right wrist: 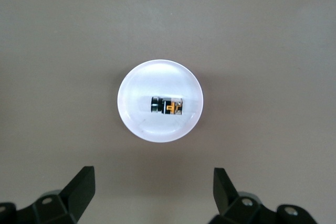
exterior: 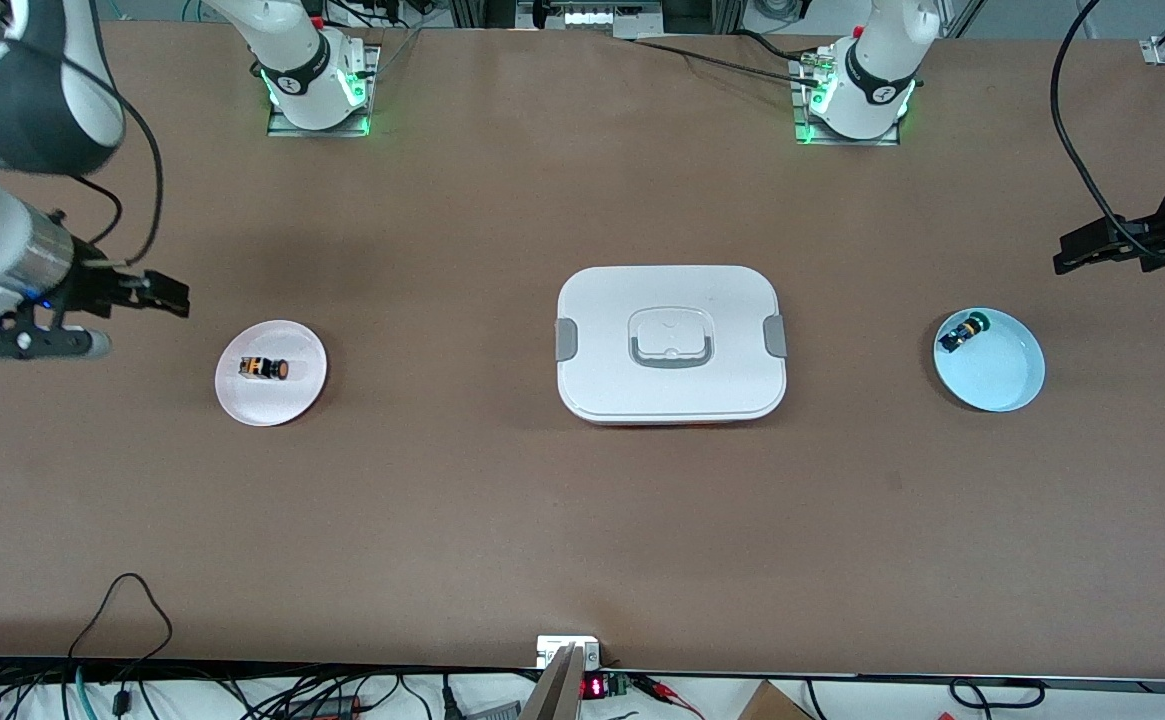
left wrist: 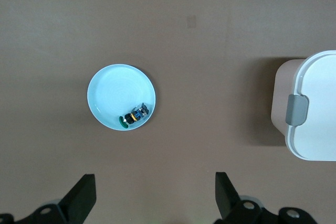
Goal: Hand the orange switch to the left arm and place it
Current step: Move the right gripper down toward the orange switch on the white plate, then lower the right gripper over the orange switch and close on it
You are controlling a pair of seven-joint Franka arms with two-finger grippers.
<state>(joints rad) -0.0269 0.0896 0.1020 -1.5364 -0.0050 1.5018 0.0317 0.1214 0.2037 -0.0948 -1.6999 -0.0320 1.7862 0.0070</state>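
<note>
The orange switch lies on its side on a small white plate toward the right arm's end of the table. In the right wrist view the switch lies in the middle of that plate. My right gripper hangs open and empty over the bare table beside the plate; its jaws stand wide apart in its wrist view. The white box sits shut at the table's middle. My left gripper hangs open and empty over the left arm's end of the table; it also shows in its wrist view.
A light blue plate toward the left arm's end holds a small switch with a green cap. Both show in the left wrist view, plate and switch, with the box's edge beside them. Cables run along the table's front edge.
</note>
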